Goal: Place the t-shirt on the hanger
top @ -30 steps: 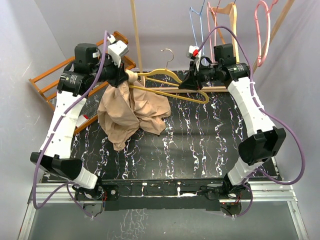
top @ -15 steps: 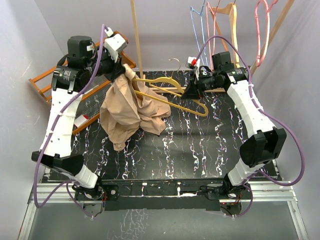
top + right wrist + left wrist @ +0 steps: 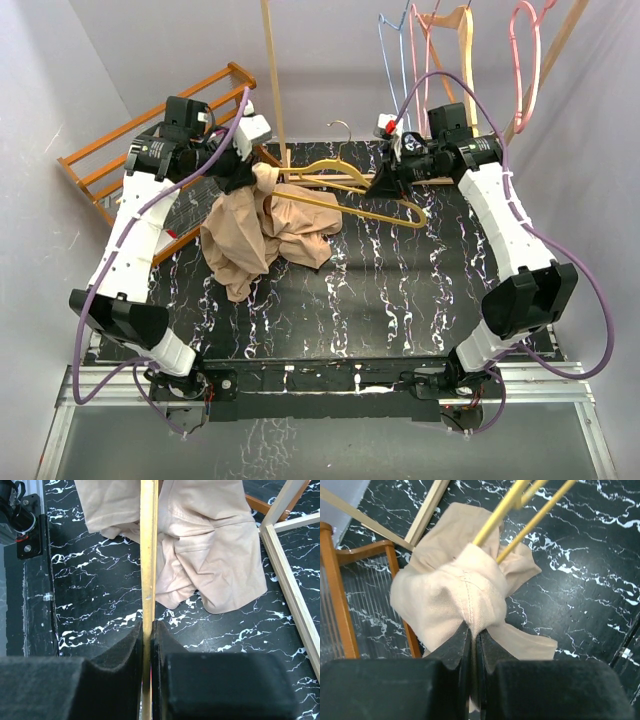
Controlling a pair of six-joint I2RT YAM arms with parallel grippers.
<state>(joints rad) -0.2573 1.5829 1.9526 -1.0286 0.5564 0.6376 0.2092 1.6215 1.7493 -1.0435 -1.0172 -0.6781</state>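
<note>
T-shirt (image 3: 262,232): plain tan cloth, no print, crumpled in a lumpy heap at the back-left of the table (image 3: 400,300), with one bunch lifted off it. Left claw (image 3: 472,630) is clamped tight on that bunch, a seam right at its tips. Hanger (image 3: 148,555), thin and mustard-yellow, is pinched by its bar in the right claw (image 3: 148,627); its far end runs into the bunched cloth. Vs half a sec ago: left arm's lower, more shirt slumped onto the table, right claw and hanger approx. where they were. Table's glossy black w/ white veining; cloth's soft, matte, creased.
</note>
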